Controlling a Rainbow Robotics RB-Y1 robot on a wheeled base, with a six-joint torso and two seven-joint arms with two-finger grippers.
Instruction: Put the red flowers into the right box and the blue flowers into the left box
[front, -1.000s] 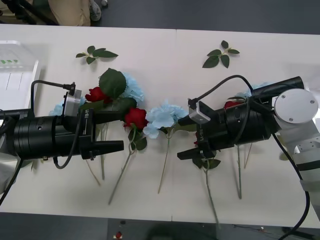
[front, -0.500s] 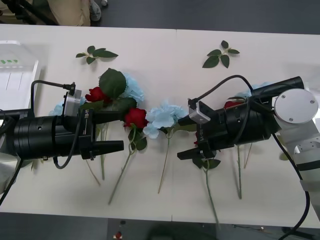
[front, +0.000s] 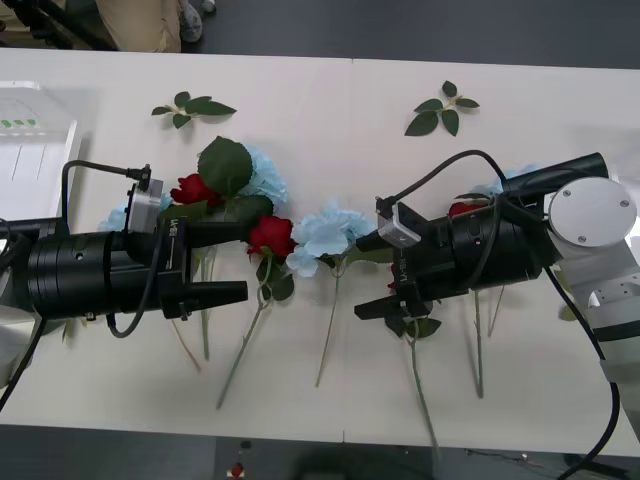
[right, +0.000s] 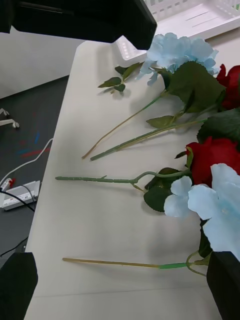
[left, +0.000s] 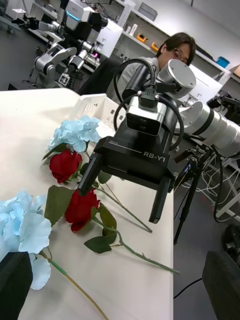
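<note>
Item: white counter (front: 330, 90) in a workshop with desks and other machines behind; a seated person is back there, touching nothing of ours.

Change noted: none. Against the two earlier front pictures we find both arms, every stem and every bloom in the same place. We read this as a pause before the first pick; no sorting is done yet.

Left pincer (front: 226, 262): low over the counter's left half, fingers spread wide, holding nothing, aimed at the middle red rose (front: 270, 235).

Right pincer (front: 372, 274): over the right half, facing the left one, also spread wide and empty; a rose (left: 81, 208) lies on the counter under it.

Red flowers: one (front: 195, 189) among leaves at left, the middle one, one (front: 462, 209) partly behind the right arm, one beneath the right pincer.

Blue flowers: a cluster (front: 262, 176) behind the big leaf, one (front: 322, 233) at centre, one (front: 120, 217) at far left, and what seems another (front: 508, 176) behind the right arm, mostly hidden.

Left box (front: 30, 135): far left edge, no flowers in it.

Right box (left: 95, 106): beyond the flowers at the right end.

Leaf sprigs (front: 190, 107), (front: 440, 110): loose at the far side.
</note>
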